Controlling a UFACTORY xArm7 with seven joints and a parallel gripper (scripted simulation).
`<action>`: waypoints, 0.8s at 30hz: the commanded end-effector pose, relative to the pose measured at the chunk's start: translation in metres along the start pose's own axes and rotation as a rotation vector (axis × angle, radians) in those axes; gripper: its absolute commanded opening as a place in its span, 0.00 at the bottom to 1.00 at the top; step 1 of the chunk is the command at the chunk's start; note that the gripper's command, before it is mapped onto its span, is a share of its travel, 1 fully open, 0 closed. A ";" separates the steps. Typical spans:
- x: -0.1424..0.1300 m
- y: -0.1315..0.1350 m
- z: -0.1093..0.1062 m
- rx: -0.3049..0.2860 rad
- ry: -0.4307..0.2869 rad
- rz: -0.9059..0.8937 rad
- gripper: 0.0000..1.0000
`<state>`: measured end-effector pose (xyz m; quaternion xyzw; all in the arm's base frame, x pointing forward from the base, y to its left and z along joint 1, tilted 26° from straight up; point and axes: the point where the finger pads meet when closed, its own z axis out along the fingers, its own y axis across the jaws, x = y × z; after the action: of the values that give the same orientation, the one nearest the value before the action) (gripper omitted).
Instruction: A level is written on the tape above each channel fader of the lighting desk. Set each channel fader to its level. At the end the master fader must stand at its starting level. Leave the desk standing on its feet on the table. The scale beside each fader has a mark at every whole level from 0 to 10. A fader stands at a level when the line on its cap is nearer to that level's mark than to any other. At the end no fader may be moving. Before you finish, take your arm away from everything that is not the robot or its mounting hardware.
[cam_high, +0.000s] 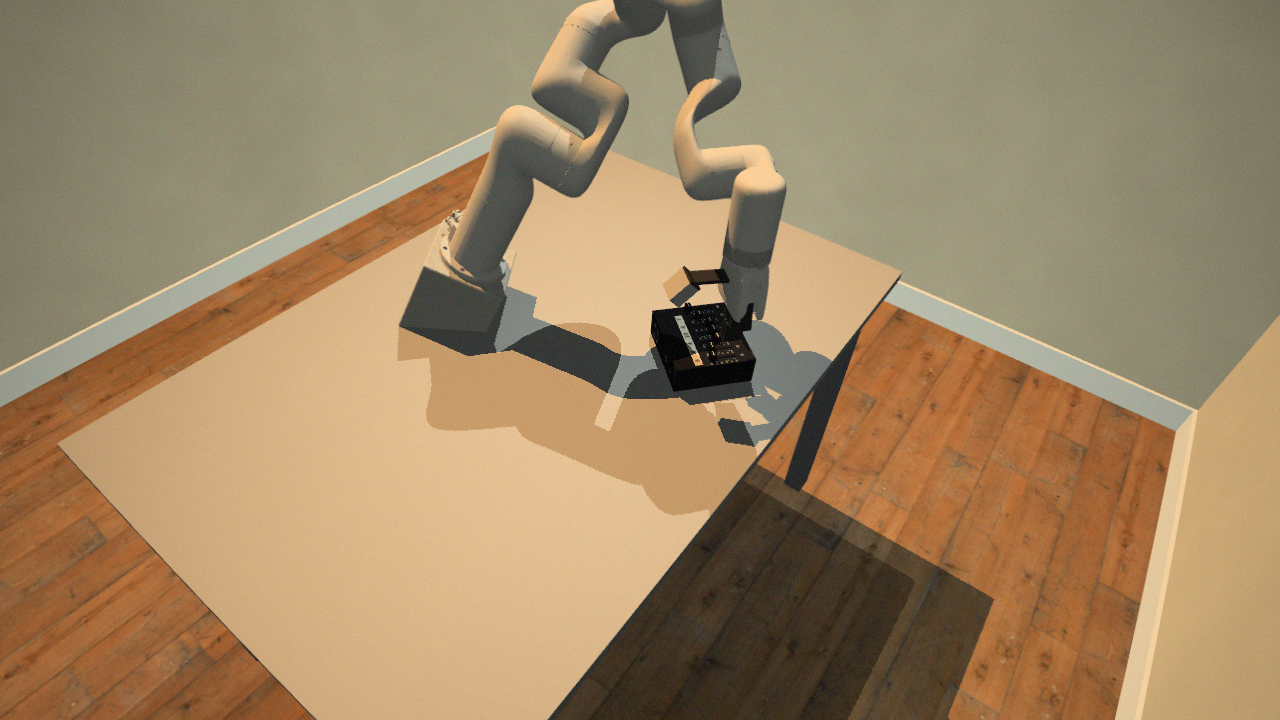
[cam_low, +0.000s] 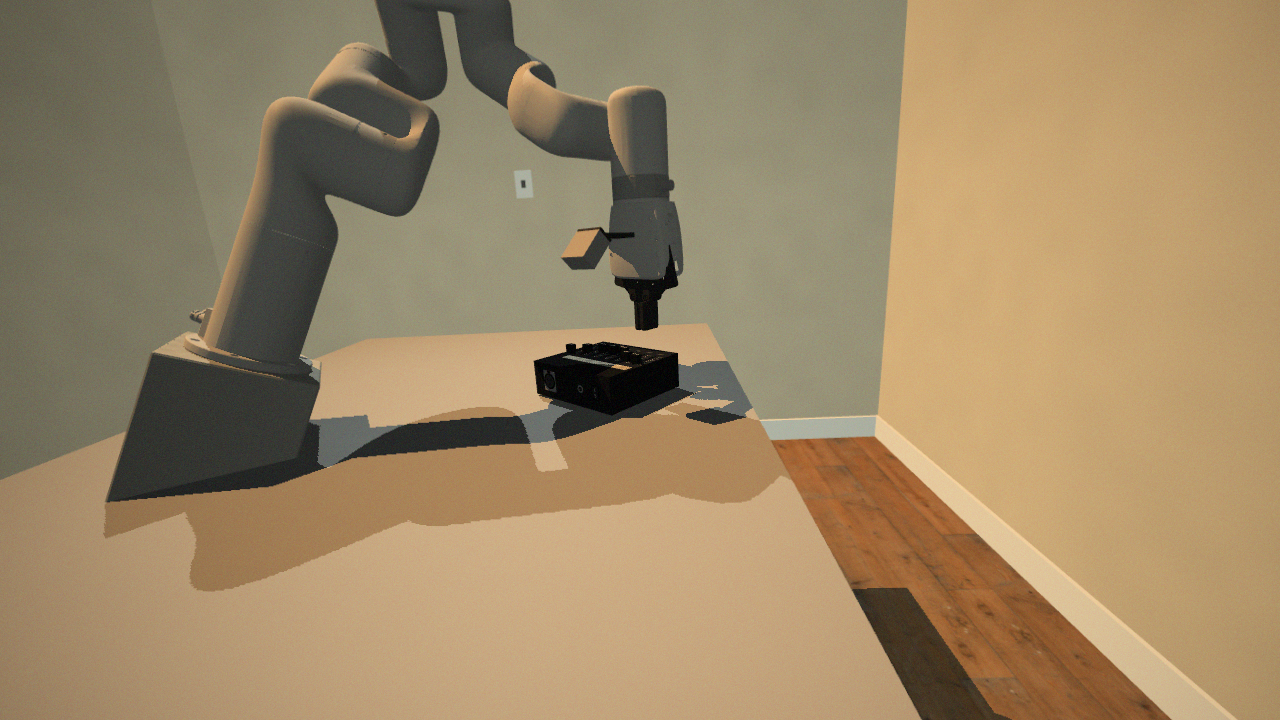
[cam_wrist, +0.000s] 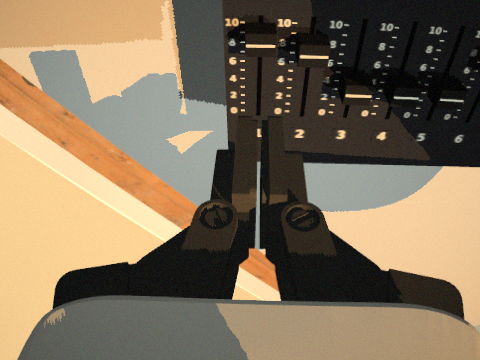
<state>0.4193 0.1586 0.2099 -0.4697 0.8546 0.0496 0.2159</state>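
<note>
The black lighting desk stands on its feet near the table's far right corner. The channel 1 fader cap stands high on its scale, and the channel 2 cap stands a little lower. The caps of channels 3, 4 and 5 stand low, near 2. My gripper is shut and empty. It hangs clear above the desk at the low end of the channel 1 slot.
The table's right edge runs close beside the desk, with wooden floor below. The arm's base stands on the table to the left of the desk.
</note>
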 end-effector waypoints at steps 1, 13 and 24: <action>-0.001 -0.001 -0.001 0.002 -0.002 0.000 0.00; -0.022 0.065 0.003 0.003 -0.002 0.000 0.00; -0.022 0.066 0.003 0.003 -0.002 0.000 0.00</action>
<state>0.3759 0.2128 0.2074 -0.4689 0.8550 0.0492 0.2162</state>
